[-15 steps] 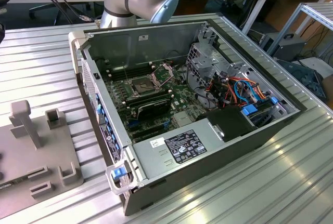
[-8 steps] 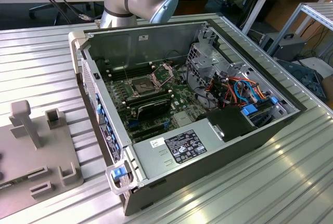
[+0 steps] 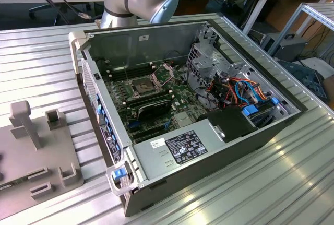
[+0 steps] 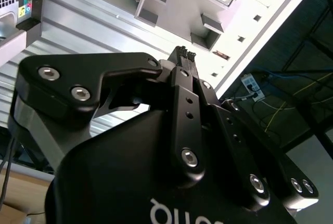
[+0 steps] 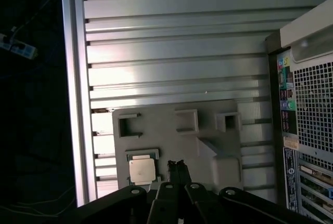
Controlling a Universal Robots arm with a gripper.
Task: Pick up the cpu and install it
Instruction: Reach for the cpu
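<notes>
The cpu (image 5: 142,171), a small square chip with a dull silver top, lies flat in a square recess of the grey fixture plate (image 5: 208,146) in the first wrist view. My gripper (image 5: 176,165) hovers above that plate, just beside the cpu and not touching it. Its black fingers are shut together with nothing between them, as the second wrist view shows for the gripper (image 4: 183,53) too. In the exterior view the open computer case (image 3: 209,146) lies on the table, and its motherboard socket (image 3: 142,85) has its metal frame (image 3: 166,71) hinged up.
The grey fixture plate (image 3: 39,154) with an upright post (image 3: 27,120) and several small brackets sits at the exterior view's left of the case. The ribbed aluminium table (image 3: 282,183) carries both. The case's rear panel (image 5: 307,109) stands close to the plate. Cables and drive bays (image 3: 245,97) crowd the case's far side.
</notes>
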